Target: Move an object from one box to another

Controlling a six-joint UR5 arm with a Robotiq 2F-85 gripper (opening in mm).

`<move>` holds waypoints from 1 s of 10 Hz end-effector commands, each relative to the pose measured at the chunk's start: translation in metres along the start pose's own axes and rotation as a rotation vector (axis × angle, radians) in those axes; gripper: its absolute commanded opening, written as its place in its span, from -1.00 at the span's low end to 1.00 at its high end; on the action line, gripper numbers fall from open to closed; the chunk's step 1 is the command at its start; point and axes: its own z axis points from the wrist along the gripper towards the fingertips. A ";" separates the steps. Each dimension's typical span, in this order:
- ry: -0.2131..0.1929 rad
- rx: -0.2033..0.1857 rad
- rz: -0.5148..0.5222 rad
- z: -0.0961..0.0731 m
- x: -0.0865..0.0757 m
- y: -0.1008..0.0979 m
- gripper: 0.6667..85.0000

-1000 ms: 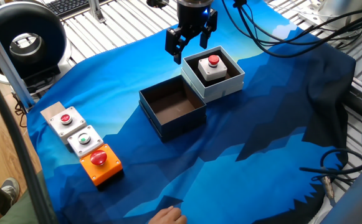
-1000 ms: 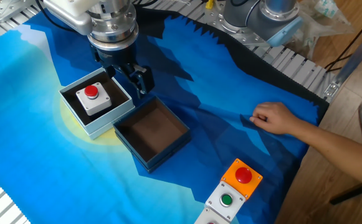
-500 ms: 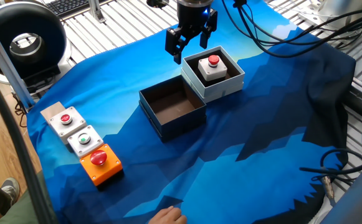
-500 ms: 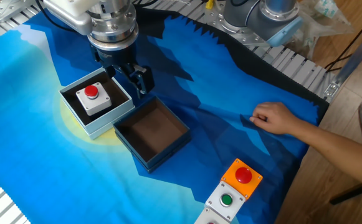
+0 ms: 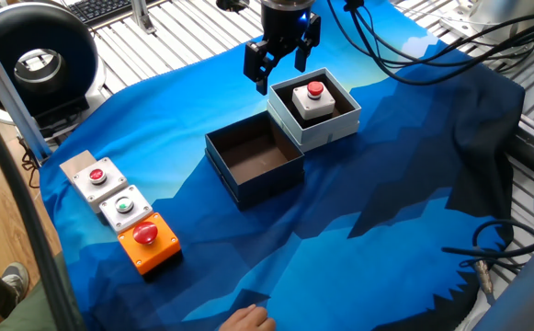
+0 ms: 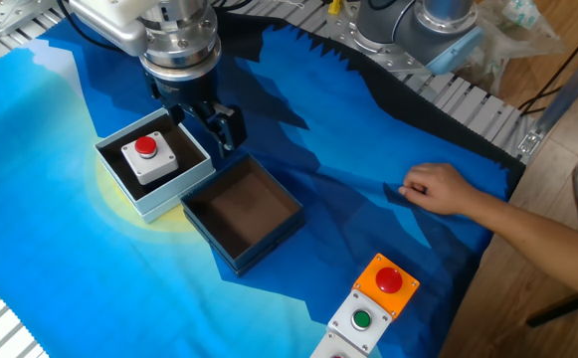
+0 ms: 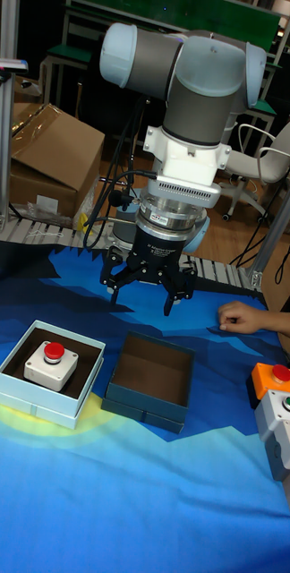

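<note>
Plainly, nothing is transferred yet: the switch (image 5: 313, 99) sits in the pale box (image 5: 333, 131), at one o'clock from the empty navy box (image 5: 251, 189). The gripper (image 5: 276, 69) hovers at the pale box's eleven o'clock, jaws wide, holding nothing. Grasp and transfer remain.

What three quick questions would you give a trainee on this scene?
1. True or false: the white switch box sits inside the pale grey-white box.
2. Pick one. The pincer is: A) shut on the switch box; B) open and holding nothing; C) down inside the navy box.
3. Fill in: the navy box holds ____.

Key: 1 true; 2 B; 3 nothing.
</note>
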 end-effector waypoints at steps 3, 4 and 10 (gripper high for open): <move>0.043 -0.017 -0.082 0.000 0.011 0.007 -0.99; 0.043 -0.017 -0.082 0.000 0.011 0.007 -0.99; 0.034 -0.003 -0.097 0.000 0.009 0.003 -0.99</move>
